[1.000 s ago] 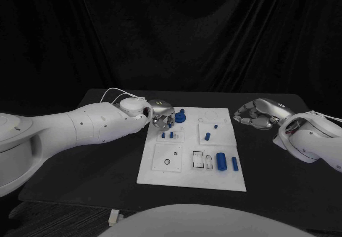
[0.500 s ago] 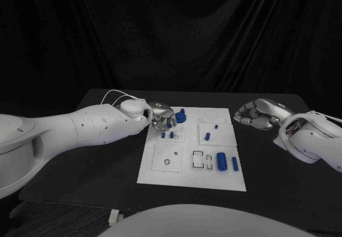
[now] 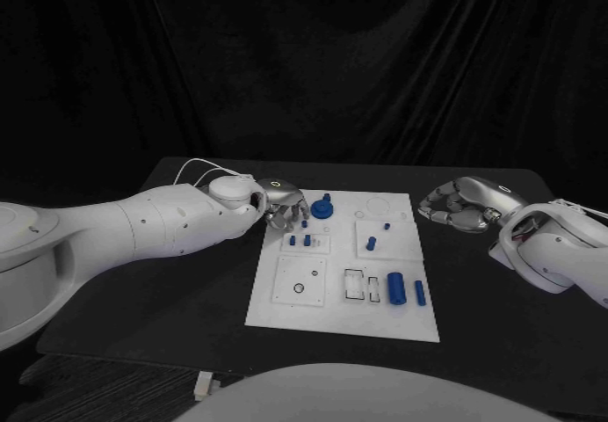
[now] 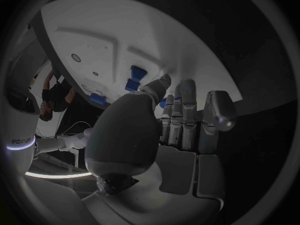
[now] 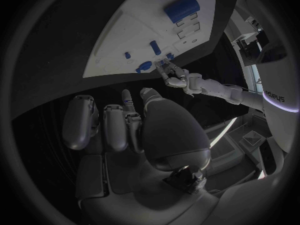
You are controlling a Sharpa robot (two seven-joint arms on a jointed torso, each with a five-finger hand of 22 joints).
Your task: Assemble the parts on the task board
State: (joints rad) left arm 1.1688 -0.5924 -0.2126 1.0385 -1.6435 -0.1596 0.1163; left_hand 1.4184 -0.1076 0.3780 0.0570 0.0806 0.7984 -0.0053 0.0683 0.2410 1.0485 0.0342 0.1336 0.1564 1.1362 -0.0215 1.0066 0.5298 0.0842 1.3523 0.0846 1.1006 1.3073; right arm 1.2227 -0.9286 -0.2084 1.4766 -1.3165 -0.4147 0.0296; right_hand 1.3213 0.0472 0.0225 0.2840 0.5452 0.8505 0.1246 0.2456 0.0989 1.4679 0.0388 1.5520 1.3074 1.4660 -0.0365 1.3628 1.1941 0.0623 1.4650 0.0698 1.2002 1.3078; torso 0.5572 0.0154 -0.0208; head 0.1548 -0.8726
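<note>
The white task board (image 3: 342,303) lies mid-table. A round blue part (image 3: 324,209) stands near its far edge, with small blue pegs (image 3: 299,238) in the block below it and two more pegs (image 3: 370,243) to their right. Two blue cylinders (image 3: 395,287) lie near the board's right front. My left hand (image 3: 285,207) hovers at the board's far-left corner, fingers curled close together. In the left wrist view a speck of blue (image 4: 163,103) shows between thumb and fingers; whether it is held is unclear. My right hand (image 3: 459,204) hangs off the board's right edge, fingers curled on nothing.
The black table (image 3: 190,281) has bare surface left and right of the board. Empty slots (image 3: 361,284) and a square plate with small holes (image 3: 301,281) sit on the board's front half. In the right wrist view the board (image 5: 131,35) lies beyond my curled fingers.
My left hand has drawn back a little from over the small pegs toward the board's far-left corner. The right hand has stayed where it was.
</note>
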